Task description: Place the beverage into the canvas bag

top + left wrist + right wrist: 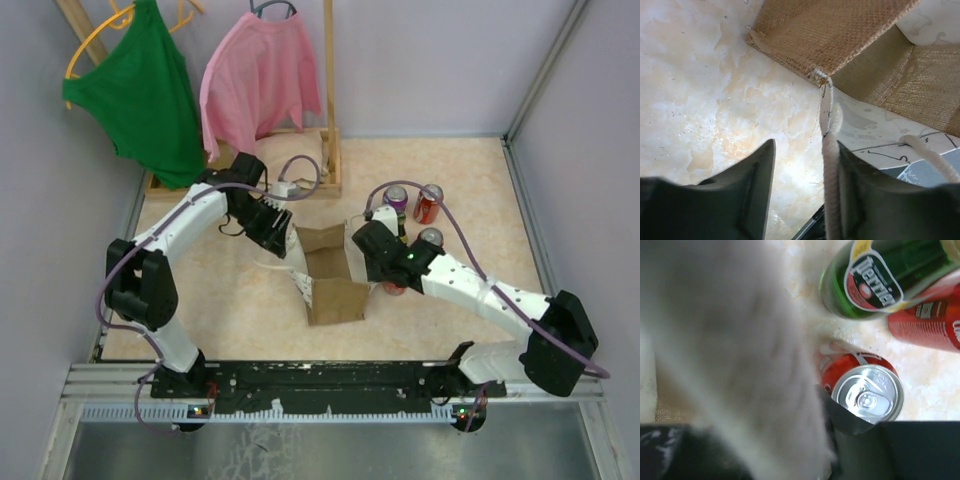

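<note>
The tan canvas bag [335, 290] sits mid-table, its mouth spread between the two arms. My left gripper [283, 238] is at its left rim. In the left wrist view that gripper [806, 145] is open, and a white cord handle [831, 150] runs along the inner face of its right finger, up to the bag's woven edge [840, 30]. My right gripper [362, 243] is at the bag's right rim. In the right wrist view a blurred white cord [740, 355] hides one finger; the other finger [850, 422] shows. Beverages stand to the right of the bag: a red can [867, 392], a green Perrier bottle [865, 280] and another red can [925, 325].
More cans stand behind the right arm, one purple [396, 198] and one red [428, 203]. A wooden rack [328, 100] at the back holds a green top [145, 90] and a pink top [260, 85]. Grey walls close in the table on both sides.
</note>
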Controlling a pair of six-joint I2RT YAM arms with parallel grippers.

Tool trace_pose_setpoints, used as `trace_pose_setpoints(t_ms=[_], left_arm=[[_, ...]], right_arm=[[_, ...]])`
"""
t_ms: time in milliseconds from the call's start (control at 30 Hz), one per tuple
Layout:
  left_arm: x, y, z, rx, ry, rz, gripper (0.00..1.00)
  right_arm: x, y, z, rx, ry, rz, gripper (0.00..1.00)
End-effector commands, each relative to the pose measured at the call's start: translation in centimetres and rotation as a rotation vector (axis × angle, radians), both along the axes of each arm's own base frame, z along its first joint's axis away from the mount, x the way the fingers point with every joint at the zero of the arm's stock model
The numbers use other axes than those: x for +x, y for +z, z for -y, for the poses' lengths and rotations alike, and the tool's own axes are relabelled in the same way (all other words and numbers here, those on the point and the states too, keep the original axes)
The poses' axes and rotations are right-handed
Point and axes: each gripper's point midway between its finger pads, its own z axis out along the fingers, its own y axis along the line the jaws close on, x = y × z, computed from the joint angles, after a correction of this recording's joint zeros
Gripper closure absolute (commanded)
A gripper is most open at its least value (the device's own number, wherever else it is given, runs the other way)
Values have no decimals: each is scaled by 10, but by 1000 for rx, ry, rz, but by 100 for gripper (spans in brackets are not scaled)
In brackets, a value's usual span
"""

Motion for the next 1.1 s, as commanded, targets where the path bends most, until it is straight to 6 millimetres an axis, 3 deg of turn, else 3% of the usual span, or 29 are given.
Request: trace_pose_setpoints(t_ms=[0,133,267,600,767,933,1067], left_arm=[[-1,11,4,-33,9,37,37],[5,18,8,-44,22,57,26],[18,44,16,-89,43,98,24],[42,116,44,-277,91,220,21],[59,156,54,-388,138,358,20],[73,182,56,-436,180,424,20],[79,191,55,-445,197,449,20]], right_arm=[[-6,9,8,7,12,22,54],[1,27,-4,65,47,76,24],[8,53,-14,132,73,146,14],[22,114,-34,242,132,273,11],[35,160,-33,274,97,377,11],[55,207,-19,300,24,477,11],[88,231,13,306,-97,509,13]])
